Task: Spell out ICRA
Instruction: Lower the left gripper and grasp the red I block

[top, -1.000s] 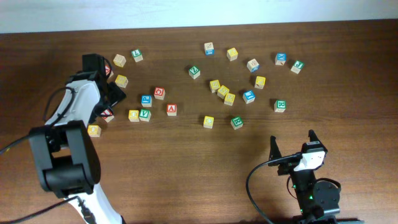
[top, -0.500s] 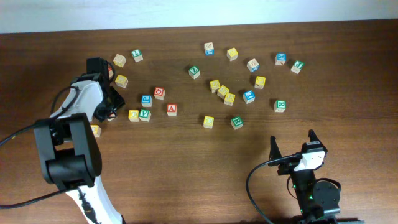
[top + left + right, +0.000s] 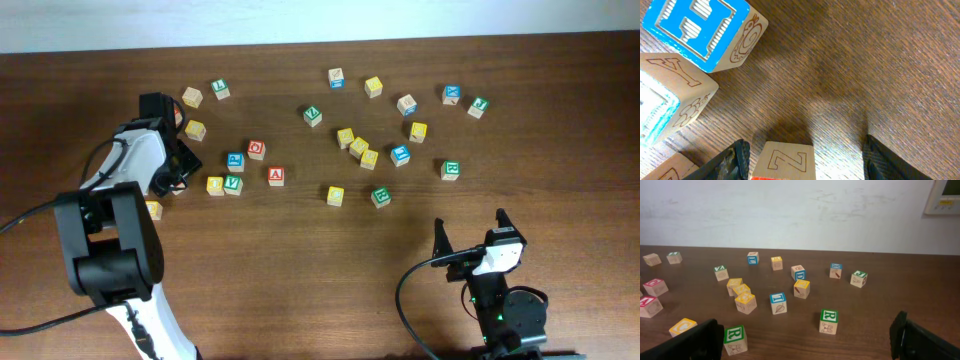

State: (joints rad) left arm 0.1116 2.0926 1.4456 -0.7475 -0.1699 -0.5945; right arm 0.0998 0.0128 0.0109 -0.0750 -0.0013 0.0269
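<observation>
The red A cube [image 3: 276,176] lies face up on the dark wooden worktop [image 3: 300,270] and serves as the reference for the other positions.

- **Near the A cube:** Just left of it a green cube [image 3: 233,184] and a yellow cube [image 3: 215,185] sit touching. A blue cube [image 3: 235,161] is behind that pair. A second red cube [image 3: 257,150] is just behind and left of the A.
- **Left gripper:** The left gripper [image 3: 176,172] is low over the worktop, farther left of the A and past the yellow cube.
- **Cube between its fingers:** In the wrist view its two fingers [image 3: 737,161] straddle a wooden cube [image 3: 785,161] with a red top and an outlined Z on its near side.
    - The cube sits against the left finger, and bare worktop shows between it and the right finger, so the jaws are parted and not clenched on it.
    - The red face is cut off by the frame edge, so its letter cannot be read.
- **Beyond that cube:** A blue H cube [image 3: 702,30] and a cube with a Y on its side [image 3: 672,95] lie close by.
- **R cube:** The green R cube [image 3: 451,170] stands well to the right of the A.
- **Possible C:** A yellow cube [image 3: 335,195] lies between the A and the R, slightly nearer the front edge. It may be the C, though its letter is too small to be sure.
- **Right gripper:** The right gripper [image 3: 470,228] is far right of the A near the front edge. It is spread wide and holds nothing.
</observation>
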